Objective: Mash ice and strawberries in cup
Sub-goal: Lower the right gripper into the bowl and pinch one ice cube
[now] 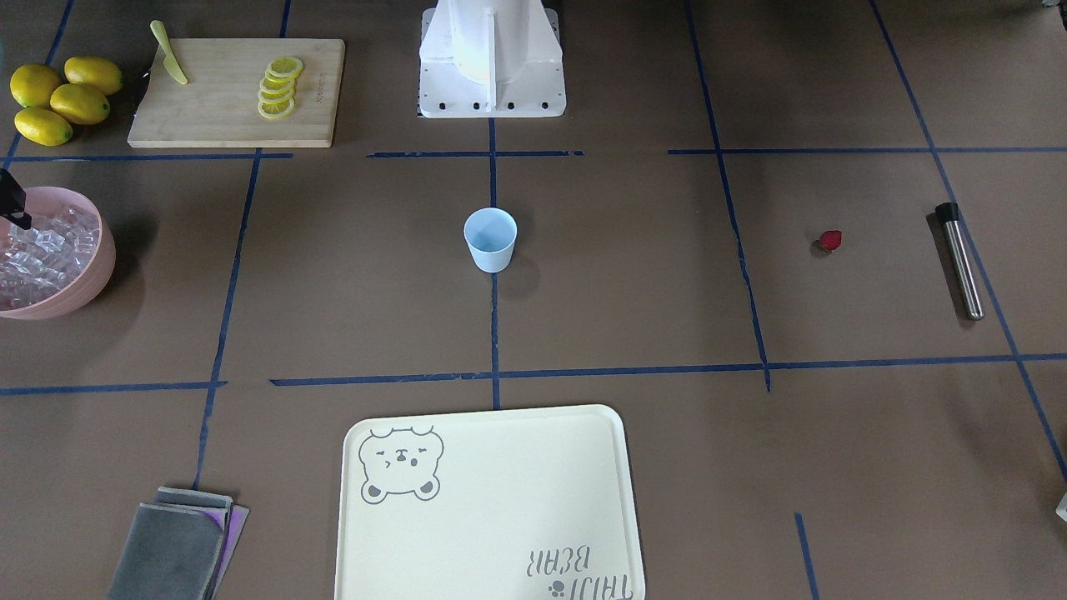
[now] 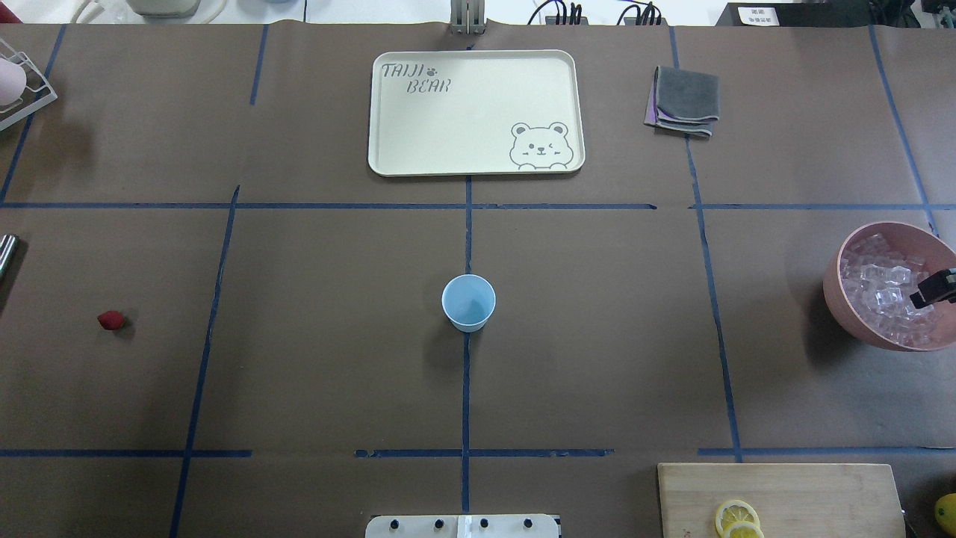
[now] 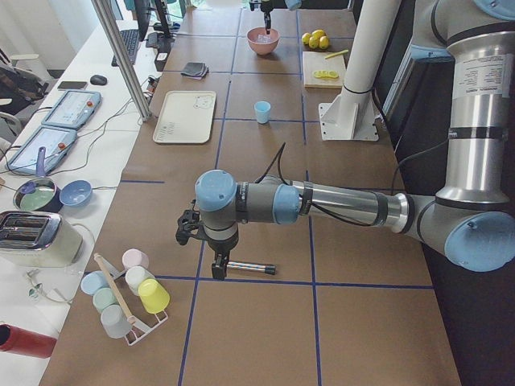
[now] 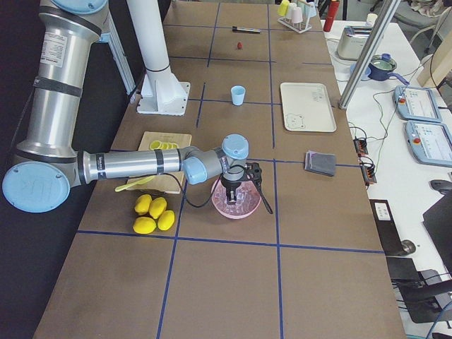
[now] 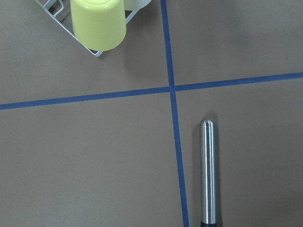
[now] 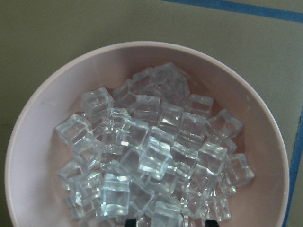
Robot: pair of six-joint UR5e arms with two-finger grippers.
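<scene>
Glassy ice cubes (image 6: 152, 160), rnd pink bowl (image 6: 33, 142).

The right gripper (image 2: 930, 290) is mostly out of frame: overhead only a dark stub of it shows at the right edge, over the pink bowl (image 2: 833, 291) that the same edge clips, and its wrist view catches just two dark slivers of fingers (image 6: 131, 223), set apart, at the bottom edge, which also cuts off some ice (image 6: 151, 158). The left gripper (image 3: 217, 270) shows only in the left side view, too small to tell how its jaws stand, while its wrist view crops the metal rod (image 5: 207, 170) below. The strawberry (image 4: 240, 45) is a mere red speck in the right side view.
</scene>
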